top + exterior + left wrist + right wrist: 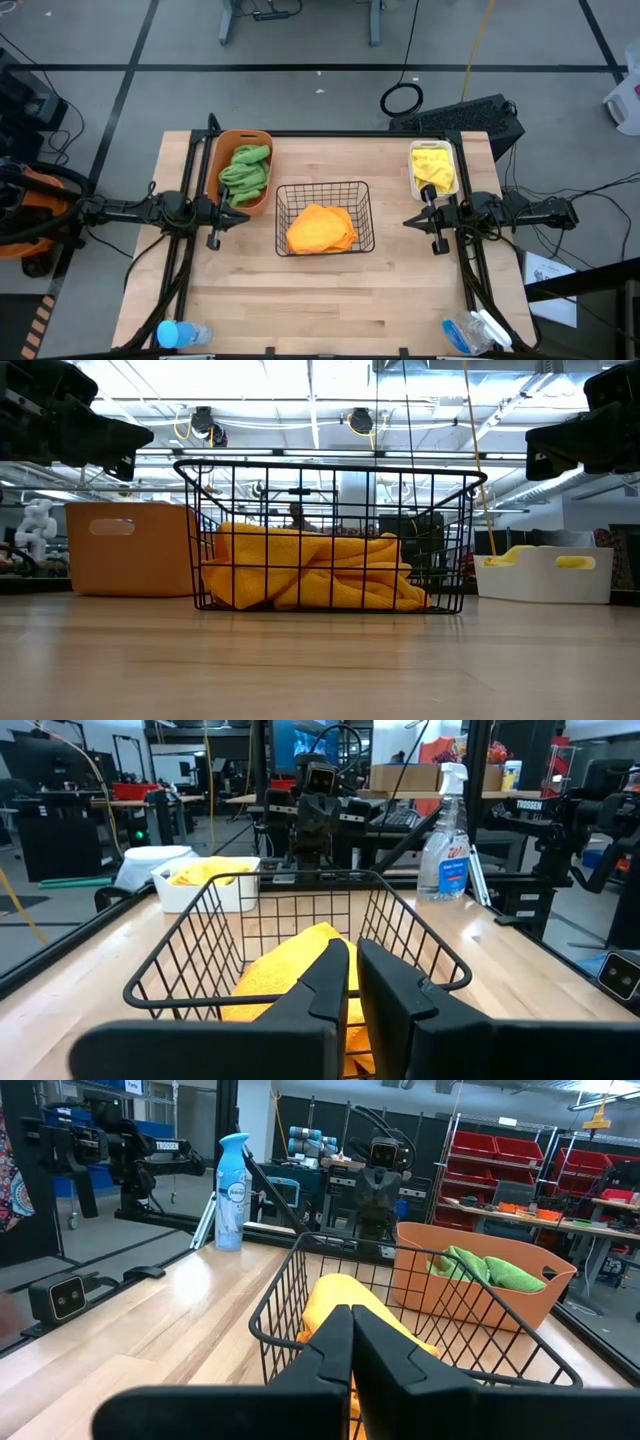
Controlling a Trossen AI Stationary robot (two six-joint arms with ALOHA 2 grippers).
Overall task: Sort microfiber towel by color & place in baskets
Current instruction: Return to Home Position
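An oblong orange tub [243,170] at the far left holds green towels [246,168]. A black wire-mesh basket [324,215] in the middle holds an orange towel [320,229]. A small white bin [434,168] at the far right holds a yellow towel [433,166]. My left gripper [243,217] hovers shut, left of the wire basket and near the tub's near end. My right gripper [408,222] hovers shut, right of the wire basket and just nearer than the white bin. In both wrist views the fingers [350,982] [350,1342] point at the wire basket.
A blue-capped bottle [178,334] lies at the near left corner and a spray bottle [476,331] at the near right corner. Bare wood lies between the wire basket and the table's near edge [320,352]. Black frame rails run along the table's sides.
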